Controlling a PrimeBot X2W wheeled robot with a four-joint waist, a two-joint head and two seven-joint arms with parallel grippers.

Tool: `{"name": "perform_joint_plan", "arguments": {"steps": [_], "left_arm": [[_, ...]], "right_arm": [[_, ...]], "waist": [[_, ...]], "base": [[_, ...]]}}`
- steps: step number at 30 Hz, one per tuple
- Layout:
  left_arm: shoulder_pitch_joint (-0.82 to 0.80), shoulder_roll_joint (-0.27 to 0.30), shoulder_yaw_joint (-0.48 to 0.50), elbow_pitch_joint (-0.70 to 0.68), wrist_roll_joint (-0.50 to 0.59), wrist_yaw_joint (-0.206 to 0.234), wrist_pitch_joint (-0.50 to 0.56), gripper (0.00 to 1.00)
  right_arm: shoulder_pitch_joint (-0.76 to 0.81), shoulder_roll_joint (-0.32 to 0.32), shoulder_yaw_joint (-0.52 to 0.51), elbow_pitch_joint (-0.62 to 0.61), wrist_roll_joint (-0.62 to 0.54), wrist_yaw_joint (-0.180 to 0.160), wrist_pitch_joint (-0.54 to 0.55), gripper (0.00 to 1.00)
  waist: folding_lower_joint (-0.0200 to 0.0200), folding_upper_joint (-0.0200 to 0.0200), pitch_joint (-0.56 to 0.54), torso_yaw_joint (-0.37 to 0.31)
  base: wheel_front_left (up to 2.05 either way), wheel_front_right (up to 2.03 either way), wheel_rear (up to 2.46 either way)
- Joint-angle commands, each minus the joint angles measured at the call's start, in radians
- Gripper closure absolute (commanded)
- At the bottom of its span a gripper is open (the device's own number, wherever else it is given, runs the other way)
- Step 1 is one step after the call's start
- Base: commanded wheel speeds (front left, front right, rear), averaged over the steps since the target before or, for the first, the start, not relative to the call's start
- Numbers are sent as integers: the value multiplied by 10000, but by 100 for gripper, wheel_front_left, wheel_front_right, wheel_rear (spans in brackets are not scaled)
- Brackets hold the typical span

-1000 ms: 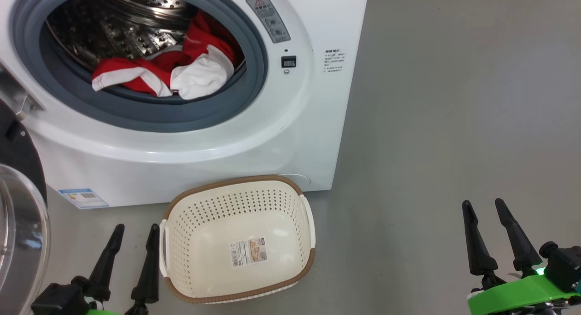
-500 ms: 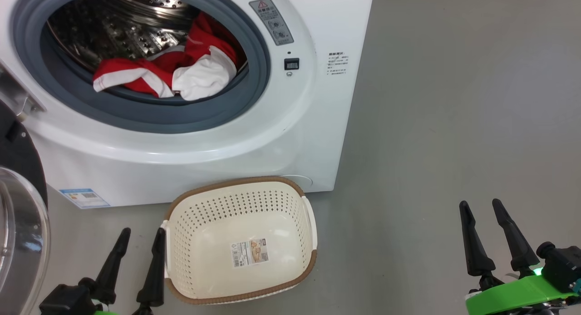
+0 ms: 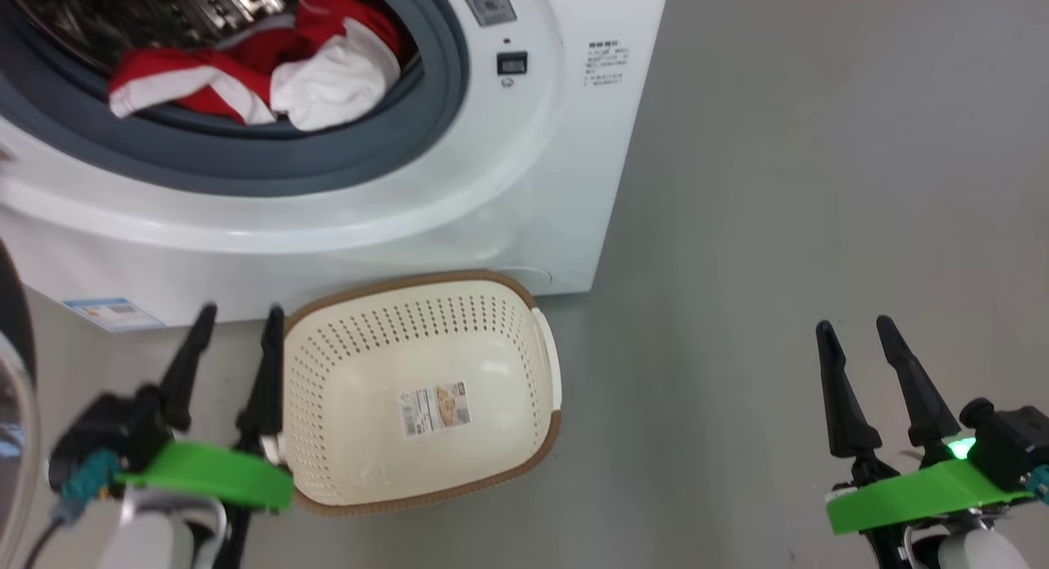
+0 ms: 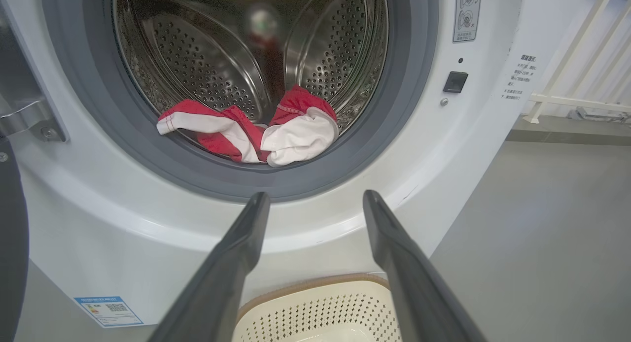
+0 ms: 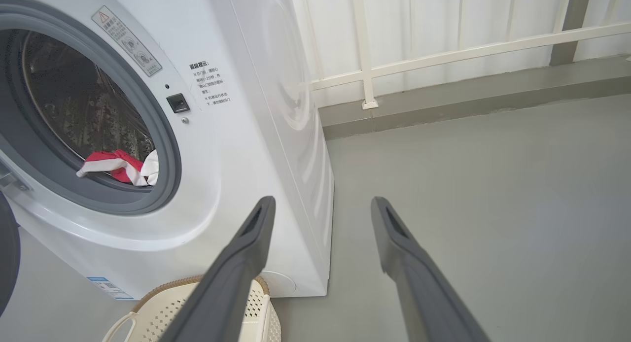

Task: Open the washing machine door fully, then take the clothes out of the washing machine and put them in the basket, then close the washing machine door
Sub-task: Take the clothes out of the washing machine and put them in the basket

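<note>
Head view: basket (image 3: 385,331) on grey floor (image 3: 778,184), beside left gripper (image 3: 242,311).

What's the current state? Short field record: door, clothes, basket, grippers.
washing machine door: open, at the robot's left
clothes: red and white, in the steel drum, near its front lip
basket: empty, on the floor before the washing machine
left gripper: open, empty, beside the basket's left rim
right gripper: open, empty, above bare floor

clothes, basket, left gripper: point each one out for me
the clothes (image 4: 300,137), left wrist view, on the white panel at the bundle's right
the basket (image 3: 410,279), head view, on the far side of its brown rim
the left gripper (image 3: 240,312), head view, midway between its two fingertips
</note>
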Motion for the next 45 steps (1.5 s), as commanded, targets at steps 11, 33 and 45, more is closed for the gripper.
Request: {"name": "perform_joint_plan", "arguments": {"steps": [11, 33, 45], "left_arm": [[-4002, 988, 323, 1923, 480, 15, -49, 0], [-8829, 2352, 231, 5194, 986, 15, -49, 0], [-9821, 2915, 82, 6203, 1011, 15, -49, 0]], "right_arm": [[-1155, 188, 516, -357, 4, 75, -92, 0], [-2120, 251, 1210, -683, 995, 75, -92, 0], [-2099, 252, 1338, -812, 1170, 75, -92, 0]], "waist": [[0, 0, 2099, -1054], [0, 0, 4239, -2286], [0, 0, 4501, -2650]], "base": [[0, 0, 0], [0, 0, 0], [0, 0, 0]]}}
